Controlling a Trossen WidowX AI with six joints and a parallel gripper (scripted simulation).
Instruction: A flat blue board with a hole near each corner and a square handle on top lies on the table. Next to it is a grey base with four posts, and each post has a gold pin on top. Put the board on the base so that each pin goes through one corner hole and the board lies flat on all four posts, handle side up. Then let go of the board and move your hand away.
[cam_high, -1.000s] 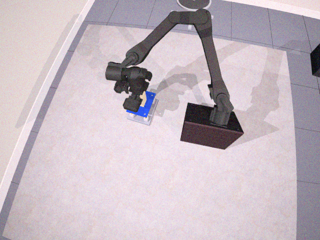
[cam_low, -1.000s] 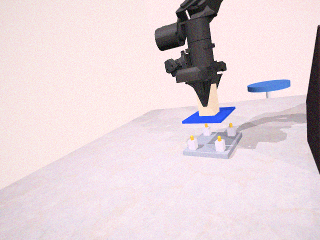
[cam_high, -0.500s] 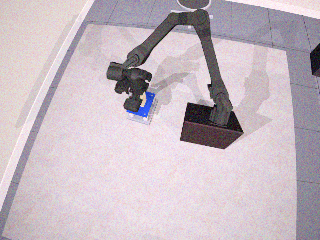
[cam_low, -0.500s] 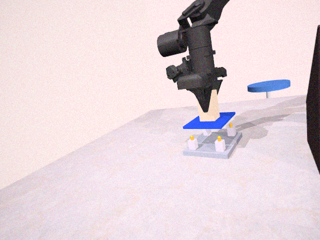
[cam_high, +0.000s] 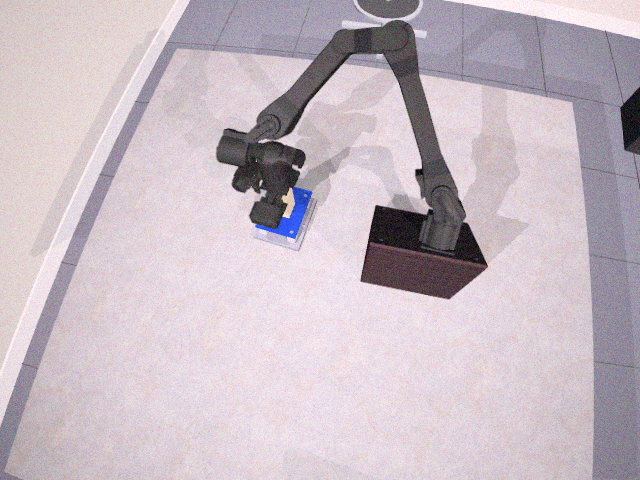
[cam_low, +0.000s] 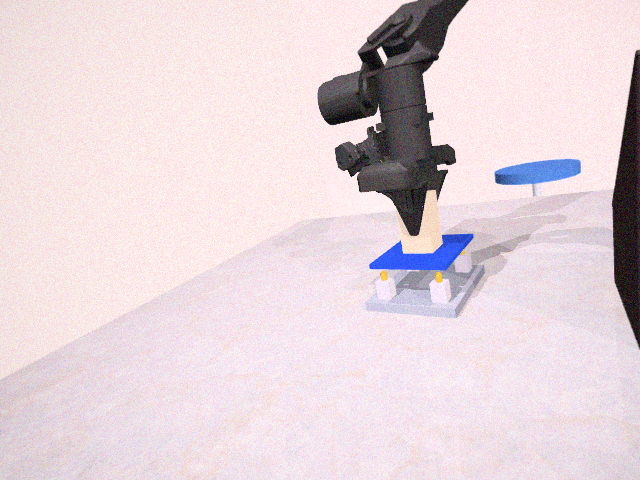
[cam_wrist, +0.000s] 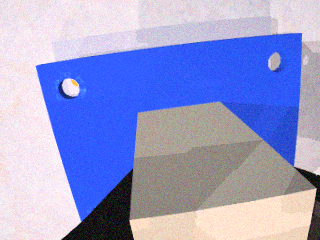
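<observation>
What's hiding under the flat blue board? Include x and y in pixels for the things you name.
Under the flat blue board (cam_high: 301, 206) (cam_low: 388, 259) (cam_wrist: 100, 125) is a grey base (cam_low: 413, 308) with white posts. Three gold-topped posts show. The board covers the middle, so any fourth post there stays hidden.

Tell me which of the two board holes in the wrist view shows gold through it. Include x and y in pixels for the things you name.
The left hole (cam_wrist: 70, 87) in the flat blue board (cam_wrist: 107, 130); the right one shows none.

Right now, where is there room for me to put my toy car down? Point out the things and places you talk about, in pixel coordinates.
There's a wide pale patch in front of the brown-sided box (cam_high: 405, 266) under the arm, and another between that box and the grey base (cam_high: 277, 242) (cam_low: 413, 308). It's crowded at the base: the gripper (cam_low: 419, 227) holds the blue board (cam_high: 301, 211) (cam_low: 385, 260) (cam_wrist: 175, 75) just above the gold pins (cam_low: 383, 275).
</observation>
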